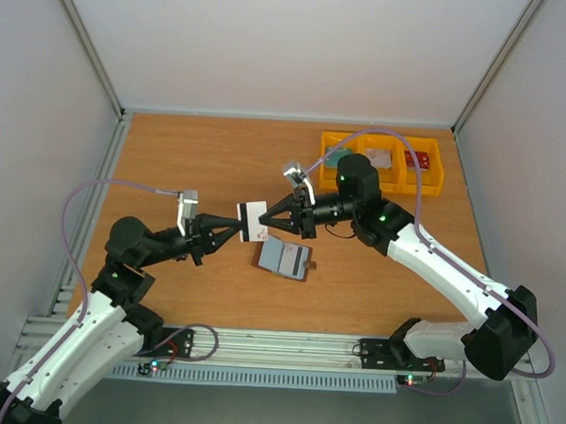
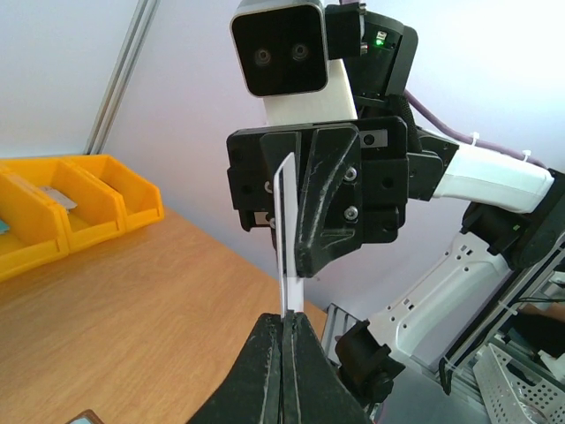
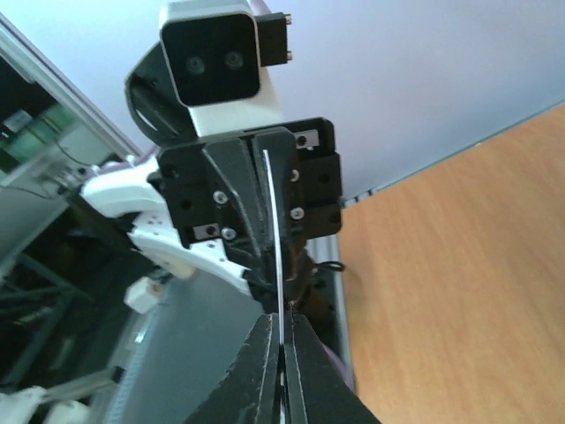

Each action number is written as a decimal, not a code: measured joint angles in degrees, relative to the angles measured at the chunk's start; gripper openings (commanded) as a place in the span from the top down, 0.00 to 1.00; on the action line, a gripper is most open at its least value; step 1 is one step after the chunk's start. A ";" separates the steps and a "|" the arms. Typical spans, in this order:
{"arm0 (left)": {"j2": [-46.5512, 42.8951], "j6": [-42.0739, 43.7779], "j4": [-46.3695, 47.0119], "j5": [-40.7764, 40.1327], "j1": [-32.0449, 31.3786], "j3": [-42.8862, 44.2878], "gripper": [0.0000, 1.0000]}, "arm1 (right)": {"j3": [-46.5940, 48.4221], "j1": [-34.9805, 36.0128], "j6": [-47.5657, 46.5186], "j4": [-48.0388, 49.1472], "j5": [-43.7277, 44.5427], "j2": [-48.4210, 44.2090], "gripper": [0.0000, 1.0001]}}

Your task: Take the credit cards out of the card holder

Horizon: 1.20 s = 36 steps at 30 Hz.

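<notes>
A whitish-grey credit card (image 1: 251, 220) hangs in mid-air between my two grippers, above the table. My left gripper (image 1: 238, 228) is shut on its left edge and my right gripper (image 1: 268, 215) is shut on its right edge. In the left wrist view the card (image 2: 286, 221) stands edge-on out of my shut left gripper (image 2: 284, 320). In the right wrist view the card (image 3: 274, 230) shows as a thin line rising from my shut right gripper (image 3: 282, 320). The brown card holder (image 1: 284, 259) lies open on the table just below, blue-grey lining up.
Yellow bins (image 1: 410, 185) stand at the back right, holding a teal card (image 1: 338, 158), a whitish card (image 1: 378, 158) and a red card (image 1: 421, 159). The bins also show in the left wrist view (image 2: 124, 190). Grey walls enclose the table.
</notes>
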 measured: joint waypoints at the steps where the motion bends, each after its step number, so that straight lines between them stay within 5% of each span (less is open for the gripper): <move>1: 0.00 -0.04 0.09 0.00 0.00 0.00 1.00 | 0.00 0.00 0.20 0.70 -0.48 -0.02 0.99; 4: 0.00 -0.20 0.83 0.02 0.00 0.02 0.98 | 0.00 0.00 0.57 1.53 -1.29 -0.17 0.99; 5: 0.00 -0.22 0.85 -0.02 0.00 0.00 0.76 | 0.00 0.00 0.33 1.25 -1.01 -0.39 0.99; 7: 0.00 -0.42 0.72 -0.55 -0.15 0.00 0.10 | 0.02 -0.15 -0.94 -0.37 0.74 -1.18 0.99; 8: -0.04 -0.70 0.15 -1.55 -0.20 -0.02 0.02 | 0.15 -0.26 -2.16 -2.14 1.95 -1.77 0.99; 11: -0.68 -1.77 -1.38 -5.57 -0.02 -0.92 0.01 | 2.82 -2.60 -8.48 -11.76 12.28 -3.63 0.99; 15: -1.77 -2.95 -4.39 -10.80 0.02 -3.56 0.01 | 9.44 -6.51 -20.70 -20.17 38.38 -2.49 0.99; 17: -2.29 -3.39 -6.34 -13.25 0.28 -5.25 0.01 | 11.78 -9.90 -30.67 -19.71 53.51 0.66 0.99; 22: -3.65 -4.02 -9.60 -16.63 1.25 -9.03 0.01 | 17.66 -20.52 -50.77 -16.90 71.17 16.02 0.99; 28: -6.12 -3.32 -12.11 -18.93 2.45 -10.23 0.00 | 29.11 -29.38 -66.84 -17.62 75.87 34.29 0.99; 36: -6.99 -2.25 -12.09 -21.00 3.50 -11.08 0.01 | 41.33 -32.44 -77.02 -26.80 69.64 42.93 0.99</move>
